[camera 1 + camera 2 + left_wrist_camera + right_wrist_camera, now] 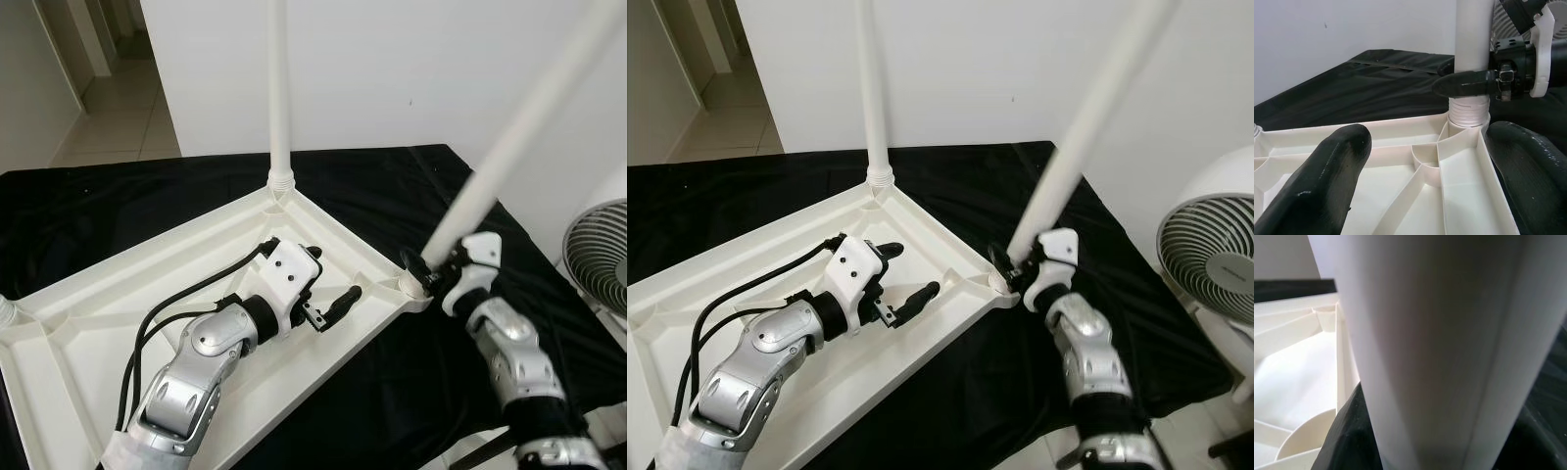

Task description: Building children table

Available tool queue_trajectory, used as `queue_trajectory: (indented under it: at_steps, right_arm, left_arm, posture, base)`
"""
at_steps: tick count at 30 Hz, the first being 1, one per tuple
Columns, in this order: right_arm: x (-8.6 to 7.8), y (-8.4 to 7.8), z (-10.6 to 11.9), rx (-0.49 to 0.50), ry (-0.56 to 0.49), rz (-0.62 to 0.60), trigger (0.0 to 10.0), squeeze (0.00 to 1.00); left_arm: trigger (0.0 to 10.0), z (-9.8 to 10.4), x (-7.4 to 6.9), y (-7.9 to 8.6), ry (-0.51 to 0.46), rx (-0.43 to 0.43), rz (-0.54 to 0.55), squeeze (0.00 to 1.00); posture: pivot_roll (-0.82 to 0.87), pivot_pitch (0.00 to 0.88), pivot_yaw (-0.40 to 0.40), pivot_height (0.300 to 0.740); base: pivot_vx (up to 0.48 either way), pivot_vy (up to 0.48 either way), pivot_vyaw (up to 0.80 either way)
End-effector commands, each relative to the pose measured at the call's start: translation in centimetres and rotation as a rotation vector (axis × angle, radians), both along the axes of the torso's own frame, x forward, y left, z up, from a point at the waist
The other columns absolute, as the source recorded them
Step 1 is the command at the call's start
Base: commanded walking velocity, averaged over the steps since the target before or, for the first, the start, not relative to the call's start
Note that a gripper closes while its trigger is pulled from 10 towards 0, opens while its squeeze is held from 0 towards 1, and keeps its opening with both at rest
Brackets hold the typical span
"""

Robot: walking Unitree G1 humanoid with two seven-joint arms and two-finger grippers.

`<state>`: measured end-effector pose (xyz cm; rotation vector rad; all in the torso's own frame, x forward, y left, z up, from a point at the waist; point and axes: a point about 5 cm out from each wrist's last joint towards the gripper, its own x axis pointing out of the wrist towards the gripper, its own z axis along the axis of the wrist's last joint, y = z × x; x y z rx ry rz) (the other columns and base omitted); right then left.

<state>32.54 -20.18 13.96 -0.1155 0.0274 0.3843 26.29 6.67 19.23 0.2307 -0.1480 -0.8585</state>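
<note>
A white plastic table top (118,294) lies upside down on a black cloth. One white leg (280,88) stands upright in its far corner socket. A second white leg (519,127) leans to the right out of the right corner socket (1468,111). My right gripper (431,269) is shut on this leg just above the socket, and the leg (1440,342) is very close in the right wrist view. My left gripper (328,282) is open, low over the ribbed underside, pointing at that corner. Nothing lies between its fingers (1327,181).
The black cloth (411,186) covers the surface under the table top. A white fan (598,255) stands at the right, off the cloth's edge. A white wall (392,69) is behind. A tiled hallway (108,108) opens at the far left.
</note>
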Motion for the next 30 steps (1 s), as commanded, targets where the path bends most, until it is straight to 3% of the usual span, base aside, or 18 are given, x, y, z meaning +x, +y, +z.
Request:
queue_trajectory:
  at_steps: [1, 5, 7, 8, 14, 22, 30]
  right_arm:
    - [-2.8, -0.8, -7.7, -0.054, 0.389, -0.044, 10.0, 0.0]
    - [-2.9, -0.6, -6.5, -0.02, 0.285, -0.052, 10.0, 0.0]
    - [-2.9, -0.6, -6.5, -0.02, 0.285, -0.052, 10.0, 0.0]
    - [-2.9, -0.3, -4.8, 0.031, 0.175, -0.044, 10.0, 0.0]
    - [-2.7, -0.3, -1.6, 0.087, 0.029, -0.044, 10.0, 0.0]
    - [-2.1, -0.9, -0.3, 0.093, 0.031, -0.074, 10.0, 0.0]
    - [-1.5, -0.2, -0.6, 0.008, 0.067, -0.114, 10.0, 0.0]
  left_arm:
    - [10.0, 0.0, 0.0, 0.0, -0.001, 0.004, 0.005, 0.0]
    - [10.0, 0.0, 0.0, -0.1, 0.0, 0.001, 0.009, 0.0]
    - [10.0, 0.0, 0.0, -0.1, 0.0, 0.001, 0.009, 0.0]
    - [10.0, -0.1, 0.0, -0.1, 0.0, -0.001, 0.011, 0.0]
    - [10.0, -0.1, 0.1, -0.2, 0.001, -0.004, 0.011, 0.0]
    - [10.0, -0.2, 0.1, -0.5, -0.001, -0.011, 0.004, 0.0]
    - [10.0, -0.2, 0.1, -0.6, -0.003, -0.012, 0.002, 0.0]
  posture:
    - [0.04, 0.088, 0.039, 0.74]
    - [0.04, 0.088, 0.034, 0.74]
    - [0.04, 0.088, 0.034, 0.74]
    - [0.04, 0.088, 0.03, 0.74]
    - [0.02, 0.083, 0.027, 0.74]
    - [0.02, 0.078, 0.023, 0.74]
    - [0.02, 0.066, 0.011, 0.74]
  base:
    - [0.0, 0.0, 0.0]
    - [0.0, 0.0, 0.0]
    - [0.0, 0.0, 0.0]
    - [0.0, 0.0, 0.0]
    - [0.0, 0.0, 0.0]
    - [0.0, 0.0, 0.0]
    - [0.0, 0.0, 0.0]
